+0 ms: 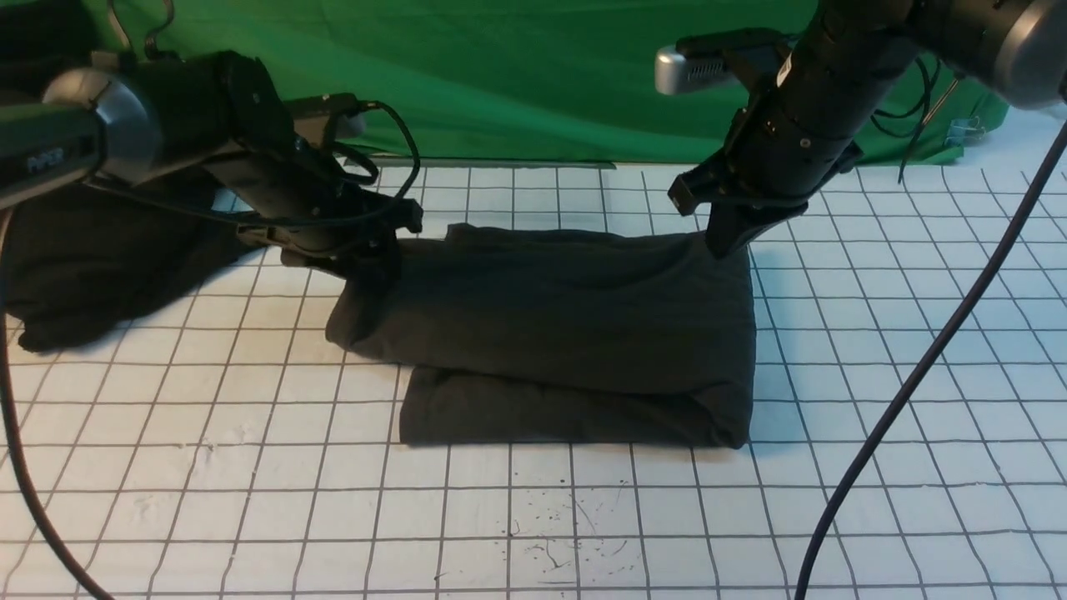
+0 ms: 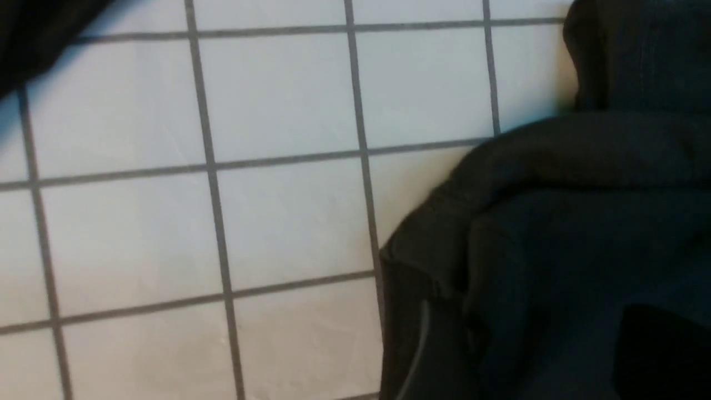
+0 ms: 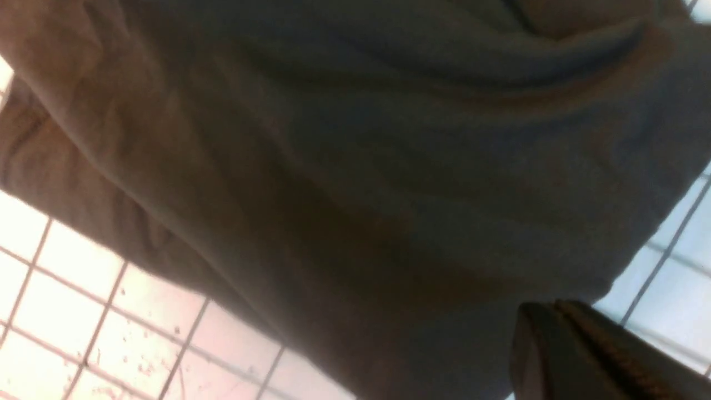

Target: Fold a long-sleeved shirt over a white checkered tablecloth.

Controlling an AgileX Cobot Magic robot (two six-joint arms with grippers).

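The dark charcoal-grey knit long-sleeved shirt (image 1: 550,325) lies folded into a thick rectangular bundle in the middle of the surface, on the white checkered tablecloth (image 1: 250,467) with its thin dark grid lines. Its upper layer sits skewed over the lower one, sticking out to the left toward the far edge, so the stack is not square.

The left hand (image 1: 379,250) sits low at the bundle's far left corner. The front view does not show its jaws clearly, and the left wrist view shows only a rumpled corner of cloth beside bare squares, so I cannot tell whether it grips or has let go. The right hand (image 1: 729,237) hovers above the far right corner with its jaws pressed together; whether a thin edge of fabric is caught between them I cannot tell.

A blacker, printless heap of garment (image 1: 100,267) lies at the left edge, under the left arm, with the plain green backdrop cloth (image 1: 517,75) behind.

The risk, as I judge it, is that a hand lifting away with fabric caught drags the top layer and opens the fold. The limp knit could also slump further left where it overhangs.
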